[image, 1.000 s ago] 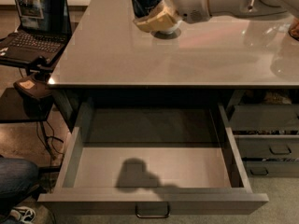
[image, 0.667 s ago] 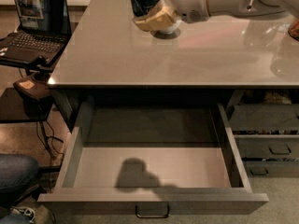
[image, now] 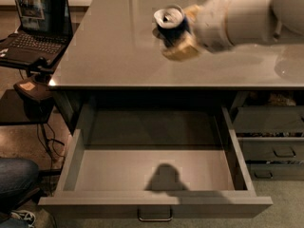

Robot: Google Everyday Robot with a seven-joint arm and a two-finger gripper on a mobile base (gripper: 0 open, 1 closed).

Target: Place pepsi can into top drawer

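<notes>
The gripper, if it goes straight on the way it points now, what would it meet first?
Holding the pepsi can above the countertop, the gripper points to the picture's left. The way looks free; past the edge the laptop may come first, depth unclear.

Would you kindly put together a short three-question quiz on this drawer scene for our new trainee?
1. True or false: the top drawer is shut.
2. Where is the pepsi can? A) lying in the drawer; B) clamped in the gripper, up in the air; C) standing on the floor.
3. Fill in: in the camera view, the open laptop sits at the ___ edge.

Key: 1 false, it is pulled open; 2 B; 3 left.
</notes>
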